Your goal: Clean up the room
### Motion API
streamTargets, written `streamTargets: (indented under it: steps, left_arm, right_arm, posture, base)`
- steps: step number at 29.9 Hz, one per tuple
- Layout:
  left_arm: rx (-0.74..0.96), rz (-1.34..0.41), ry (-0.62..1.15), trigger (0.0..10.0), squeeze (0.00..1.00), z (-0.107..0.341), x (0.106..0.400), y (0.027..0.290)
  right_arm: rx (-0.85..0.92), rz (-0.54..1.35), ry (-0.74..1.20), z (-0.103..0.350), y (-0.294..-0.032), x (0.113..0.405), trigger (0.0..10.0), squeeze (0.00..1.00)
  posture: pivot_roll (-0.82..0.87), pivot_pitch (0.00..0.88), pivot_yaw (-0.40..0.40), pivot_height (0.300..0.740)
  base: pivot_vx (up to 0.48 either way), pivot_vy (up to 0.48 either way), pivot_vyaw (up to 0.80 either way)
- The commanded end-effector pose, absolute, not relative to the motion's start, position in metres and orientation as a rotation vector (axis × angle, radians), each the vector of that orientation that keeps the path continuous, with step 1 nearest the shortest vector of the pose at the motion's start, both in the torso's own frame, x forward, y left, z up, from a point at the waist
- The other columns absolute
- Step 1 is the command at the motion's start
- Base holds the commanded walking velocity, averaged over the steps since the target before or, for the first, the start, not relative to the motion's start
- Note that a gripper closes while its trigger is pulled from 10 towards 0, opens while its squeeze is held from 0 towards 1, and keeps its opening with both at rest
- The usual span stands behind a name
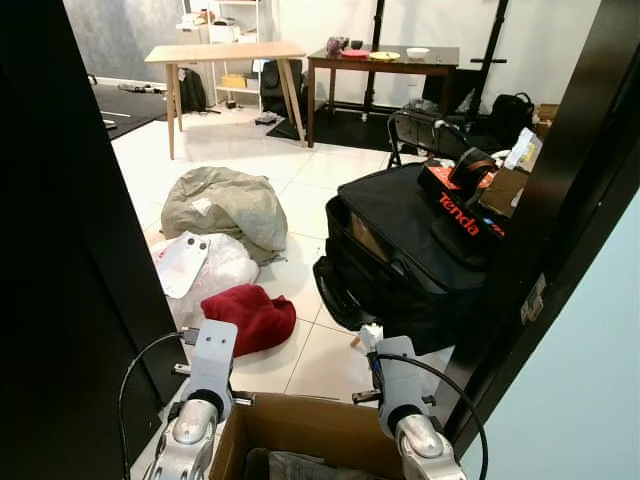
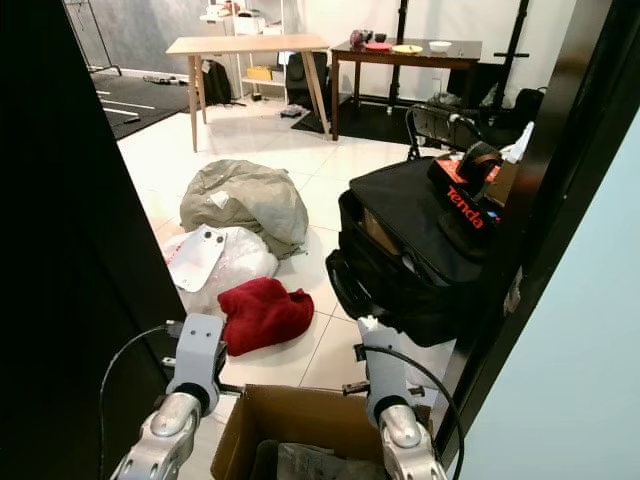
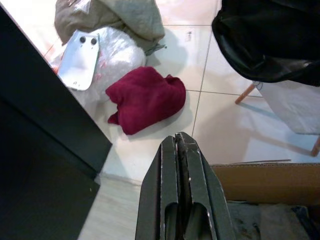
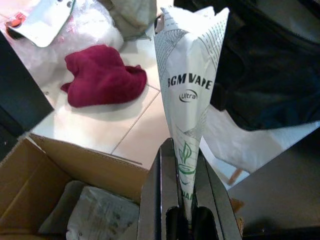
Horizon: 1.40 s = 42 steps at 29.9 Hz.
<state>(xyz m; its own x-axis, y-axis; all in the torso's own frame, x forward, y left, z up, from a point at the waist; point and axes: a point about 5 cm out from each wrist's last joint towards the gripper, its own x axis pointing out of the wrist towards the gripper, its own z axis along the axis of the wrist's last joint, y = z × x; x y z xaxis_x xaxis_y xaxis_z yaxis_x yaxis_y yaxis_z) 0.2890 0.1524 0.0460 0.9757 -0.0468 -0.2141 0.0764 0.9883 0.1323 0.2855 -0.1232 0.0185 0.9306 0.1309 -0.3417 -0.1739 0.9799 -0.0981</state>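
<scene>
An open cardboard box (image 1: 310,418) stands on the floor right in front of me, with crumpled paper (image 4: 102,217) inside. My right gripper (image 4: 182,146) is shut on a white paper packet (image 4: 189,75) printed "BGM VAPE", held over the box's far right edge. Over the box's far left corner my left gripper (image 3: 179,138) is shut with nothing in it. Beyond the box a dark red cloth (image 1: 250,315) lies on the white tiles. Behind it are a white plastic bag (image 1: 222,268) with a flat white plate (image 1: 180,262) on top, and a grey-green bundle (image 1: 225,205).
A black suitcase (image 1: 400,250) with an orange "Tenda" box (image 1: 460,210) on top stands to the right. Dark door frames close in on the left (image 1: 60,250) and right (image 1: 560,200). A wooden table (image 1: 225,52) and a dark table (image 1: 385,62) stand at the back.
</scene>
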Motion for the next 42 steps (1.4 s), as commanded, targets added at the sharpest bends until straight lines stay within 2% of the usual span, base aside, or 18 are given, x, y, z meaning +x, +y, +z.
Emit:
streamTargets:
  steps: [1,4,5,7,8,10,11,12,14,16,20,22,24,25,28,31,38,42]
  left_arm:
    - [0.220,-0.120,0.216,10.0,0.00,0.043,0.288,0.157]
    - [0.312,-0.206,0.202,10.0,0.00,0.043,0.287,0.158]
    - [0.401,-0.303,0.192,10.0,0.00,0.042,0.285,0.158]
    - [0.401,-0.303,0.192,10.0,0.00,0.042,0.285,0.158]
    - [0.470,-0.399,0.182,10.0,0.00,0.042,0.283,0.159]
    - [0.470,-0.399,0.182,10.0,0.00,0.042,0.283,0.159]
    - [0.539,-0.496,0.165,10.0,0.00,0.043,0.279,0.159]
    - [0.539,-0.496,0.165,10.0,0.00,0.043,0.279,0.159]
    - [0.647,-0.649,0.124,10.0,0.00,0.046,0.271,0.161]
    - [0.677,-0.689,0.107,10.0,0.00,0.048,0.268,0.161]
    - [0.695,-0.712,0.086,10.0,0.00,0.050,0.265,0.161]
    - [0.707,-0.731,0.035,10.0,0.00,0.059,0.261,0.159]
    - [0.707,-0.731,0.035,10.0,0.00,0.059,0.261,0.159]
    - [0.678,-0.718,-0.012,10.0,0.00,0.067,0.263,0.159]
    - [0.655,-0.712,-0.032,10.0,0.00,0.071,0.264,0.158]
    - [0.586,-0.826,-0.063,10.0,0.00,0.077,0.257,0.147]
    - [0.589,-1.025,-0.026,10.0,0.00,0.069,0.240,0.136]
    - [0.588,-1.046,-0.023,10.0,0.00,0.069,0.238,0.135]
  right_arm:
    - [-0.184,0.254,0.385,0.015,-0.113,0.286,10.0,0.00]
    - [-0.265,0.339,0.412,0.012,-0.108,0.287,10.0,0.00]
    - [-0.336,0.412,0.445,0.009,-0.106,0.288,10.0,0.00]
    - [-0.336,0.412,0.445,0.009,-0.106,0.288,10.0,0.00]
    - [-0.413,0.474,0.464,0.007,-0.106,0.291,10.0,0.00]
    - [-0.413,0.474,0.464,0.007,-0.106,0.291,10.0,0.00]
    - [-0.493,0.544,0.476,0.007,-0.106,0.293,10.0,0.00]
    - [-0.493,0.544,0.476,0.007,-0.106,0.293,10.0,0.00]
    - [-0.677,0.691,0.481,0.007,-0.108,0.296,10.0,0.00]
    - [-0.735,0.737,0.478,0.008,-0.109,0.297,10.0,0.00]
    - [-0.767,0.765,0.473,0.009,-0.109,0.298,10.0,0.00]
    - [-0.832,0.815,0.452,0.010,-0.105,0.299,10.0,0.00]
    - [-0.832,0.815,0.452,0.010,-0.105,0.299,10.0,0.00]
    - [-0.850,0.810,0.436,0.013,-0.101,0.302,10.0,0.00]
    - [-0.848,0.803,0.428,0.014,-0.100,0.304,10.0,0.00]
    - [-0.852,0.795,0.413,0.015,-0.097,0.306,10.0,0.00]
    - [-0.896,0.817,0.394,0.016,-0.092,0.307,10.0,0.00]
    - [-0.902,0.821,0.388,0.017,-0.090,0.308,10.0,0.00]
  posture:
    - [0.07,0.025,0.000,0.740]
    - [0.07,0.030,0.000,0.740]
    - [0.06,0.048,-0.005,0.740]
    - [0.06,0.048,-0.005,0.740]
    - [0.06,0.060,-0.010,0.740]
    - [0.06,0.060,-0.010,0.740]
    - [0.06,0.100,-0.025,0.740]
    - [0.06,0.100,-0.025,0.740]
    - [0.07,0.160,-0.045,0.740]
    - [0.08,0.191,-0.051,0.740]
    - [0.08,0.218,-0.053,0.740]
    - [0.10,0.304,-0.046,0.740]
    - [0.10,0.304,-0.046,0.740]
    - [0.09,0.358,-0.040,0.740]
    - [0.09,0.364,-0.041,0.740]
    - [0.09,0.380,-0.042,0.740]
    - [0.09,0.381,-0.050,0.740]
    - [0.09,0.381,-0.050,0.740]
  base:
    - [0.000,0.000,0.00]
    - [0.000,0.000,0.00]
    - [0.000,0.000,0.00]
    - [0.000,0.000,0.00]
    - [0.000,0.000,0.00]
    - [0.000,0.000,0.00]
    - [0.000,0.000,0.00]
    - [0.000,0.000,0.00]
    - [0.000,0.000,0.00]
    - [0.000,0.000,0.00]
    - [0.000,0.000,0.00]
    - [0.000,0.000,0.00]
    - [0.000,0.000,0.00]
    - [0.000,0.000,0.00]
    - [0.000,0.000,0.00]
    - [0.000,0.000,0.00]
    - [0.000,0.000,0.00]
    - [0.000,0.000,0.00]
